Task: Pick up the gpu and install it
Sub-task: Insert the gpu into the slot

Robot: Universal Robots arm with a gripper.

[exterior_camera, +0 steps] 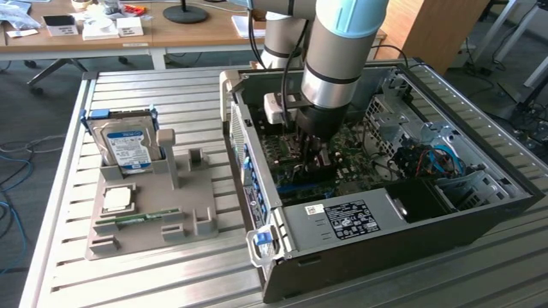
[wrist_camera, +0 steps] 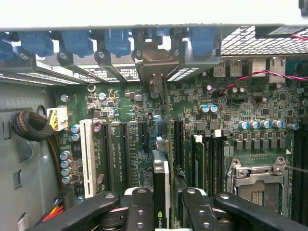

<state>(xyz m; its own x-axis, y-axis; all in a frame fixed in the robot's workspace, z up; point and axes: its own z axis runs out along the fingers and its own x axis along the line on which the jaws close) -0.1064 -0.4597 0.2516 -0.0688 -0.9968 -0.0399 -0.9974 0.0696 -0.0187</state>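
Ribbed aluminium tabletop carries an open black computer case lying on its side, with office desks behind. Inside it, the black two-fingered gripper stands over the green motherboard, its fingers set to either side of the gpu — a thin green card with a black cooler block, seen edge-on between them. The fingers look closed against the card's two faces, pinching it. The card stands upright on edge in the row of black expansion slots, its far end reaching the pale metal bracket at the case's rear wall.

In the exterior view, the grey arm drops almost straight down into the case, wrist vertical — gripper low among the boards.

On the exterior view's left, a grey parts tray holds a silver hard drive with a blue label and a narrow green memory stick.
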